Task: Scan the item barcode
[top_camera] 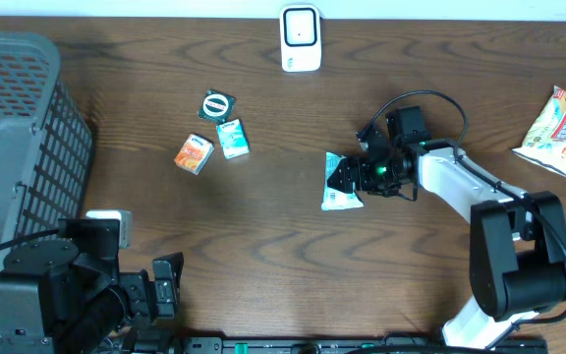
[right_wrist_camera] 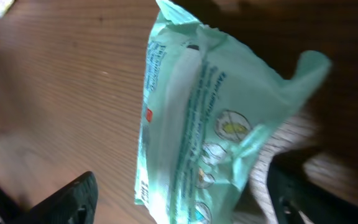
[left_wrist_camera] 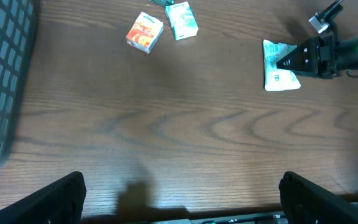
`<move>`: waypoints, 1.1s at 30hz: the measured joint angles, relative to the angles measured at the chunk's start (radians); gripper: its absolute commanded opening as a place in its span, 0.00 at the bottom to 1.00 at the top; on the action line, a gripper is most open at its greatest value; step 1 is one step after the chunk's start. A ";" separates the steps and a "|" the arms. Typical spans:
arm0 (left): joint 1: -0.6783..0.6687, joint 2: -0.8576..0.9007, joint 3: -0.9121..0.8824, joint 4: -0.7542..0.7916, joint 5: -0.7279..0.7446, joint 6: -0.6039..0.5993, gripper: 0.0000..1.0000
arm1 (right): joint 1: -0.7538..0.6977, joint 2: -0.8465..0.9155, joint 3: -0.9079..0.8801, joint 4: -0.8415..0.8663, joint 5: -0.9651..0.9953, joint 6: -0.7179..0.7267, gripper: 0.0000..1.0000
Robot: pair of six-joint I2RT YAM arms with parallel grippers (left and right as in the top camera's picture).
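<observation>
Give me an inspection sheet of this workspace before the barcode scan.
Surface: wooden table, no spills seen.
Job's things: green packet lying on the table; white scanner at the far edge.
Clutter: orange box, teal box, round packet, snack bag, grey basket.
Grippers: left end effector open, empty; right end effector open, straddling the green packet, not clamped.
Cables: black cable looping above the right arm's wrist.
Surroundings: nothing seen.
</observation>
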 measured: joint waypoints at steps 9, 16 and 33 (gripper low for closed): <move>0.000 0.000 0.000 0.000 0.000 0.000 0.97 | -0.012 0.087 0.001 0.050 -0.130 0.029 0.12; 0.000 0.000 0.000 0.000 0.000 0.000 0.98 | -0.016 0.098 0.003 0.059 -0.160 0.065 0.01; 0.000 0.000 0.000 0.000 0.000 0.000 0.98 | 0.201 -0.103 0.293 -0.362 0.675 0.067 0.01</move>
